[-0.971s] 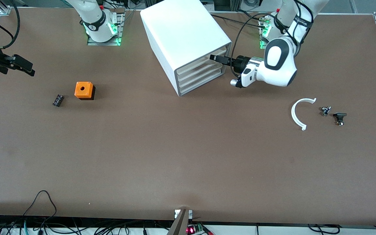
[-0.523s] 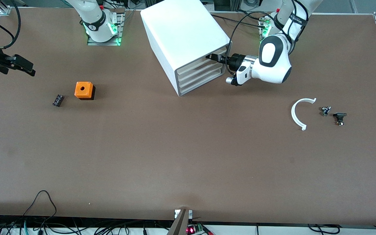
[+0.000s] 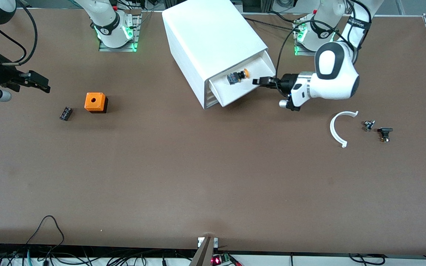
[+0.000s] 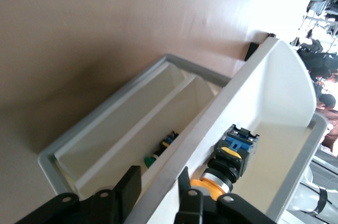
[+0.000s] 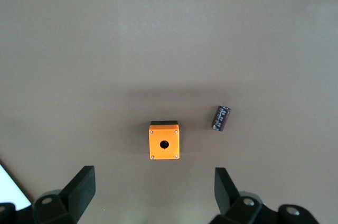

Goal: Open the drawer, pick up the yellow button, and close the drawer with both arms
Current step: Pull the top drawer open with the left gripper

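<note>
At the cabinet, the left gripper clamps the drawer front, exposing the button inside; the right gripper hangs released over the tabletop, waiting.

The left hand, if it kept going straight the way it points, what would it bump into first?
Probably the button. The left hand grips the front wall of the open drawer and points into the tray, where the button lies. How close it sits is hard to judge.

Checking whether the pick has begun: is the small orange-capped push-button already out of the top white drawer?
No. The small orange-capped push-button lies inside the pulled-out top white plastic drawer, whose front edge the left gripper grips.
</note>
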`<state>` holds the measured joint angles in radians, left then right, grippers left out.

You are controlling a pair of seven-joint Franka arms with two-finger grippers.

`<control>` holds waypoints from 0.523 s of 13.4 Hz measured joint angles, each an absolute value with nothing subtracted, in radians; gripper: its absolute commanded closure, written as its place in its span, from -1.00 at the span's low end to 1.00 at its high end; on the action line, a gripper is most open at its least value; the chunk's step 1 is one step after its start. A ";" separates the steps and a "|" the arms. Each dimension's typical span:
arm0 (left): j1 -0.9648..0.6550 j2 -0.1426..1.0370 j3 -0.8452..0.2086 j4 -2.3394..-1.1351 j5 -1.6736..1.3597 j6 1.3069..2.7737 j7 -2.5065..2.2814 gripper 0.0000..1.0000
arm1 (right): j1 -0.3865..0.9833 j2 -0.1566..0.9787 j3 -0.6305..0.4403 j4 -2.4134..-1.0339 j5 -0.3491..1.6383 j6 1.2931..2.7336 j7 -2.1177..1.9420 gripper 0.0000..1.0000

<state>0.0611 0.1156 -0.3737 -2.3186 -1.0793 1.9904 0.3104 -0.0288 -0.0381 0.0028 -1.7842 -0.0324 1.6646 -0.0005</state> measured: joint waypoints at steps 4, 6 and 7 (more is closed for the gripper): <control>0.055 0.118 -0.371 -2.298 -1.081 1.996 0.326 -1.00 | -0.031 -0.019 -0.003 -1.771 -0.032 1.665 -0.002 -1.00; 0.062 0.117 -0.349 -2.288 -1.050 2.037 0.317 -1.00 | -0.026 -0.004 0.001 -1.753 -0.031 1.666 -0.005 -1.00; 0.071 0.116 -0.337 -2.286 -1.036 2.043 0.316 -1.00 | -0.014 0.016 0.007 -1.733 -0.029 1.670 -0.007 -1.00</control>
